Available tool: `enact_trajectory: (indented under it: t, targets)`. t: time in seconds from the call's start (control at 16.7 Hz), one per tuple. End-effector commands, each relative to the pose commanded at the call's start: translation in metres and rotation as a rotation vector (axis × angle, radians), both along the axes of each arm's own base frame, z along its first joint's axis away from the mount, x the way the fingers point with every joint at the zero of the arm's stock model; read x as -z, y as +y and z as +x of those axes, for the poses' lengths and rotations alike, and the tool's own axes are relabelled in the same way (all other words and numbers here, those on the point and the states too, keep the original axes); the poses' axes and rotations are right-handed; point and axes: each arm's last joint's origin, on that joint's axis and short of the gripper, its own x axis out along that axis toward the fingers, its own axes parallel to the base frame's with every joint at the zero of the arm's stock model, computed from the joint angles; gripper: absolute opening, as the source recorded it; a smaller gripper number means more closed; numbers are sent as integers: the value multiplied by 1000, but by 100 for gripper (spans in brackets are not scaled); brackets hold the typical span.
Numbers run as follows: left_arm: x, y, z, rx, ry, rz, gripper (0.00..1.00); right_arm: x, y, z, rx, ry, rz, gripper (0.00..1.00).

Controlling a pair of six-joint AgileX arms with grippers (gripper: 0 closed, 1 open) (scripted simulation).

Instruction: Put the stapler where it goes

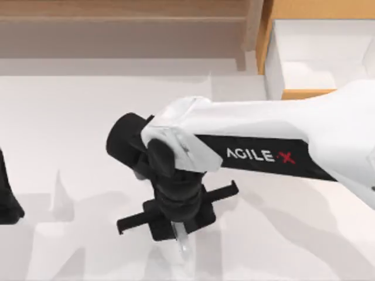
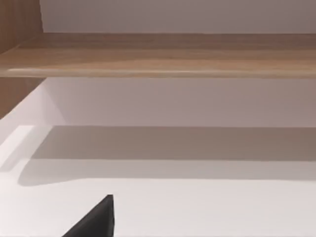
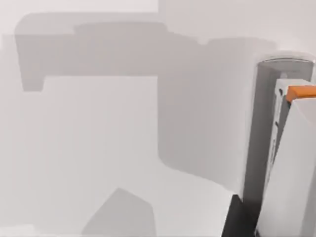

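Your right gripper (image 1: 179, 225) hangs over the near middle of the table (image 1: 88, 146), fingers closed on the stapler (image 1: 182, 241). Its long axis runs toward the near edge, its pale tip poking out below the fingers. Your left arm (image 1: 7, 199) is parked at the left edge.

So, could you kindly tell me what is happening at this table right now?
The right arm is reaching in from the top view's right to mid-table, its right gripper pointing down over the white table. A slim, pale stapler sticks out just beneath it and looks held, though the jaws themselves are hidden by the wrist. The right wrist view shows the stapler close up, with an orange part at its end. The left arm is parked at the table's left edge. A wooden shelf runs along the far side.
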Motion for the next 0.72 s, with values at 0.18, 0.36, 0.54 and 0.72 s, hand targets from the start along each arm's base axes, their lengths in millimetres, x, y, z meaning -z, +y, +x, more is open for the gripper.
enact_trajectory:
  t: [0.18, 0.36, 0.54, 0.72]
  targets:
    - [0, 0, 0, 0, 0, 0, 100, -15, -1, -1, 0, 9, -12, 0]
    - [0, 0, 0, 0, 0, 0, 100, -23, -1, 0, 0, 5, -6, 0]
    - [0, 0, 0, 0, 0, 0, 100, -21, -1, 0, 2, 5, -8, 0]
    - [0, 0, 0, 0, 0, 0, 100, -53, -7, 18, 45, -96, 27, 0]
